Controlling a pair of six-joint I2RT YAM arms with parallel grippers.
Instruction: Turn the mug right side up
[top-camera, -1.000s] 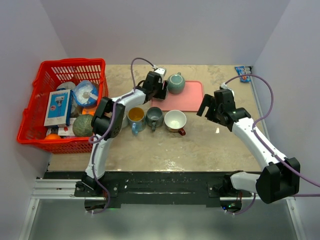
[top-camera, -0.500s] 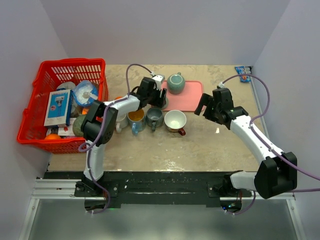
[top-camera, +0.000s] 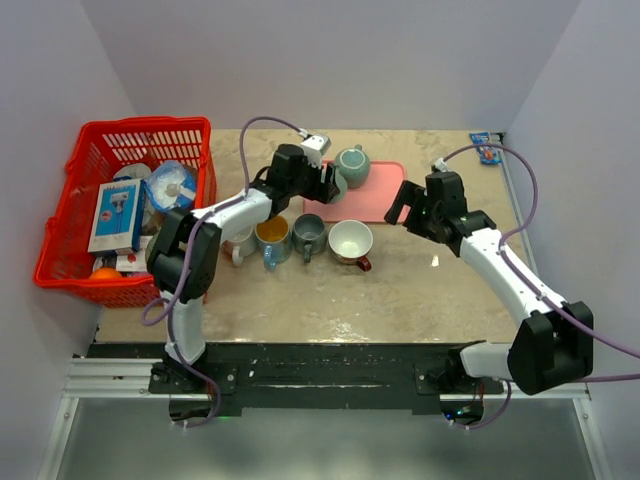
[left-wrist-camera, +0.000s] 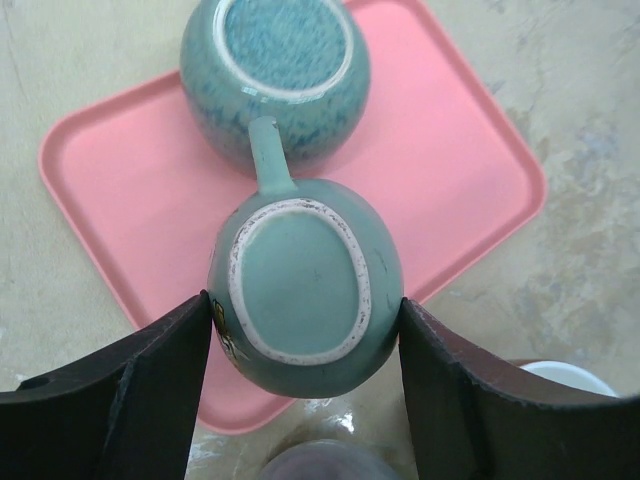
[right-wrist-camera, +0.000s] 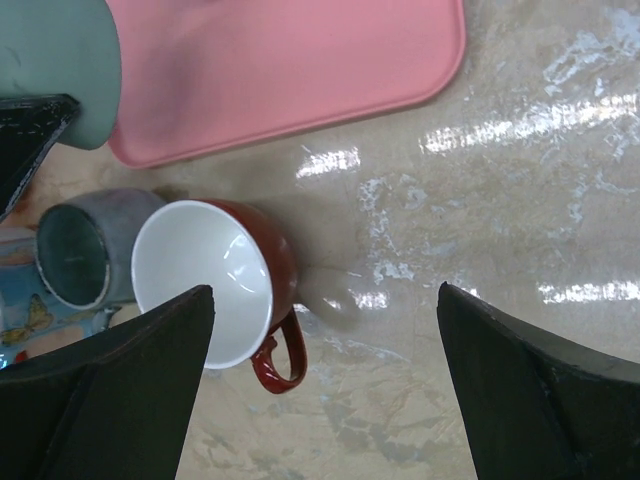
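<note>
**Fig.** Left wrist view. Teal mug (left-wrist-camera: 300, 285), base up and mouth down, sits betw. the jaws of the left gripper (left-wrist-camera: 303, 308), over the near edge of the pink tray (left-wrist-camera: 450, 150). It hangs clear of the tray. Its handle (left-wrist-camera: 268, 155) points at, and looks to touch, a second inverted teal mug (left-wrist-camera: 275, 70) farther back on the tray.

**Handling (judged).** Glazed ceramic, so rigid, smooth and slippery; fairly heavy for its size; liable to chip or break if dropped. Best hold is across the round body at approx. mid-height, on opposite sides, w/ the handle left free, as here.

**Jaws.** Left: about three-quarters open, each finger pressed to one side of the mug wall, i.e. gripping it. Right gripper (right-wrist-camera: 325, 300): jaws spread wide, holding and touching nothing, above the table (right-wrist-camera: 520, 200) near a red mug (right-wrist-camera: 215, 285) w/ white inside.
</note>
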